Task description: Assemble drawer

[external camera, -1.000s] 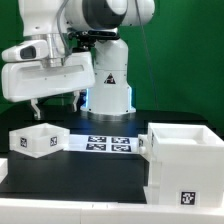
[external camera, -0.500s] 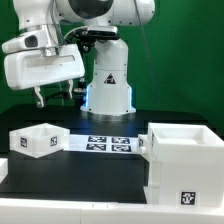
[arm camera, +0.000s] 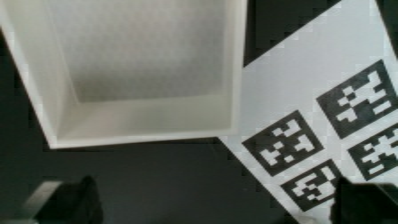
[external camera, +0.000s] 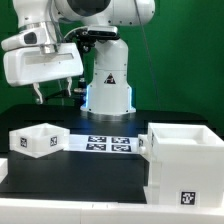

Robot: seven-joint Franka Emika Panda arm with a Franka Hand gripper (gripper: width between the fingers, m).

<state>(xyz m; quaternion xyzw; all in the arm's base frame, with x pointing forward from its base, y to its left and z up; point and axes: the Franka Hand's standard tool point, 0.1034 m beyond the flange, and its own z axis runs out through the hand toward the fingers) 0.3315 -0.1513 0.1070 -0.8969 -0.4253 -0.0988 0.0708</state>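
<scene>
The drawer (external camera: 38, 140) is a small shallow white open-topped box with a marker tag on its front. It sits on the black table at the exterior view's left. My gripper (external camera: 57, 97) hangs well above it, open and empty, with both dark fingers pointing down. In the wrist view the drawer (arm camera: 143, 70) shows from above with an empty inside. My gripper (arm camera: 217, 205) is spread wide, one dark fingertip (arm camera: 71, 200) at each side of the picture's edge, and nothing is between them.
The marker board (external camera: 110, 145) lies flat beside the drawer and also shows in the wrist view (arm camera: 338, 130). A large white cube-shaped housing (external camera: 185, 160) with marker tags stands at the exterior view's right. The robot base (external camera: 108, 85) stands behind.
The gripper has risen and shifted slightly to the exterior view's left since a second ago. It has hardly moved in the last half second. The drawer and housing have not moved.
</scene>
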